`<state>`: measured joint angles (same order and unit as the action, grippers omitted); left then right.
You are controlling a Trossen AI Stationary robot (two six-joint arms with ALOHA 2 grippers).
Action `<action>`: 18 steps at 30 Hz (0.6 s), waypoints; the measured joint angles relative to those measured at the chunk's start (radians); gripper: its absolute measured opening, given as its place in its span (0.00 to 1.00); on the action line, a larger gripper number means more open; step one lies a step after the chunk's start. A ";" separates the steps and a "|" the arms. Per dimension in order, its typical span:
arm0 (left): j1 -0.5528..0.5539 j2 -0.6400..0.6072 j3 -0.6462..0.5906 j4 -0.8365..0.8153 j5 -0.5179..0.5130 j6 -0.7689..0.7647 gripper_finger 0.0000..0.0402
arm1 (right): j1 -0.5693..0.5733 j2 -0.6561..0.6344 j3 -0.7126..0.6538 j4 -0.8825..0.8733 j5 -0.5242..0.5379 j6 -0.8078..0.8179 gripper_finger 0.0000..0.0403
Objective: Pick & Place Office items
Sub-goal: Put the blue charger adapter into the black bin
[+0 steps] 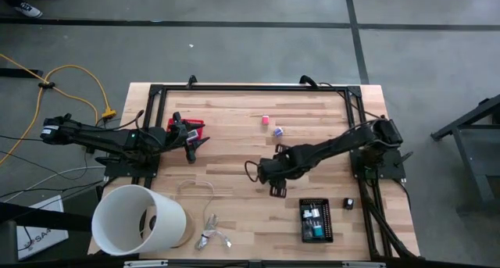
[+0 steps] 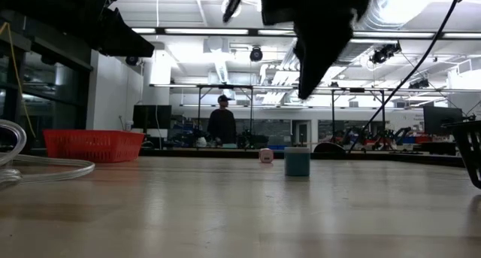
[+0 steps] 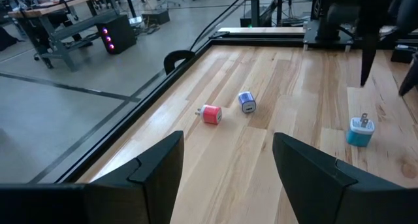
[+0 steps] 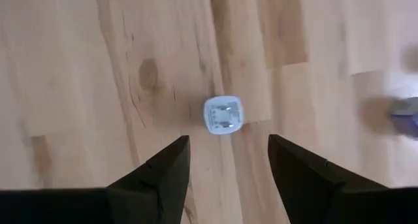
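Right gripper (image 4: 228,160) above small teal plug-in charger block (image 4: 223,115), fingers apart, empty. Left gripper (image 3: 225,168) fingers apart, empty, near table's left edge.

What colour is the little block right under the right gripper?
Teal, with a white top. The block shows best in the left wrist view; the right gripper hangs open above it.

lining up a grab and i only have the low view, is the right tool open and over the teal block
observer: Yes, open. In the right wrist view the right tool points down at the teal block, which sits in line with the gap, not yet between the fingers.
operator: how is the block lying
observer: Prongs facing up.
operator: anything close to it
observer: From above, a purple block lies beside the pink block, both apart from the arm, toward the far edge.
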<state>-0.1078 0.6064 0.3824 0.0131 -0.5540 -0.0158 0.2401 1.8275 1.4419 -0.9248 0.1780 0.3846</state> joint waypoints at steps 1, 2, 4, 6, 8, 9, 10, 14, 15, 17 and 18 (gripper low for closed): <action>0.000 0.000 0.000 0.000 0.000 0.000 0.57 | 0.000 -0.005 -0.032 0.029 -0.007 0.002 0.48; 0.000 0.000 0.000 0.000 0.000 0.000 0.57 | 0.000 -0.017 -0.068 0.057 -0.023 0.006 0.48; 0.000 0.000 0.000 0.001 0.000 0.000 0.57 | 0.000 -0.037 -0.131 0.151 -0.046 0.008 0.48; 0.000 0.000 0.000 0.002 0.000 0.000 0.57 | -0.005 -0.071 -0.195 0.228 -0.065 0.011 0.48; 0.000 0.000 0.000 0.005 0.000 0.000 0.57 | -0.005 -0.091 -0.243 0.272 -0.046 0.013 0.48; 0.000 0.000 0.000 0.006 0.000 0.000 0.57 | -0.006 -0.101 -0.260 0.296 -0.037 0.011 0.48; 0.000 0.000 0.000 0.008 0.000 0.000 0.57 | -0.005 -0.108 -0.278 0.317 -0.019 0.009 0.48; 0.000 0.000 0.000 0.014 0.000 -0.005 0.57 | -0.005 -0.118 -0.351 0.391 0.011 -0.002 0.48; 0.000 0.000 0.000 0.016 0.000 -0.005 0.57 | -0.005 -0.115 -0.370 0.413 0.010 -0.005 0.48; 0.000 0.000 0.000 0.021 0.000 -0.006 0.57 | -0.005 -0.114 -0.413 0.460 0.009 -0.014 0.48; 0.000 0.000 0.000 0.020 0.000 -0.006 0.57 | -0.007 -0.114 -0.429 0.497 0.006 -0.016 0.48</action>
<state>-0.1078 0.6067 0.3824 0.0334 -0.5541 -0.0223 0.2336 1.7130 1.0127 -0.4280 0.1844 0.3684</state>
